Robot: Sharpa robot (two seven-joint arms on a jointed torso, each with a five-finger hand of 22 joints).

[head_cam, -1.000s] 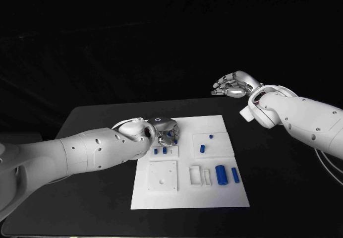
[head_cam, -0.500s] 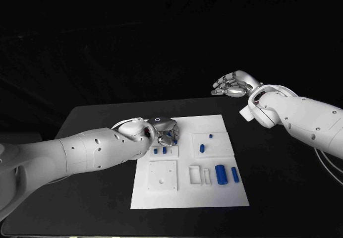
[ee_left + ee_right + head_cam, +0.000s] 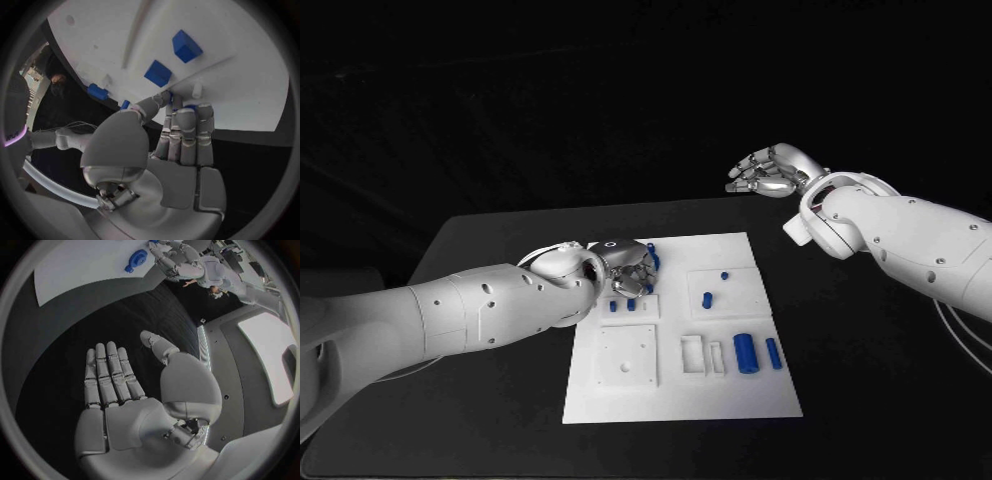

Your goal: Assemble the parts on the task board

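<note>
Left hand (image 3: 626,262) working at the task board (image 3: 733,390)
Its fingers (image 3: 186,125) pinch a small blue part (image 3: 190,107), seemingly to seat it; right hand (image 3: 769,170) waits aloft, fingers loosely apart, empty.

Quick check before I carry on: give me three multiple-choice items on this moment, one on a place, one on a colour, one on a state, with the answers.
1. Where is the left hand?
A. over the task board's far left part
B. off the table
C. over the board's near right corner

2. What colour are the parts?
A. red
B. blue
C. green

3. How is the right hand?
A. gripping a part
B. pressing the board
C. open, holding nothing

Answers: 1 A, the head view shows it there; 2 B, the pieces are blue; 3 C, the right wrist view shows its fingers straight and empty.
</note>
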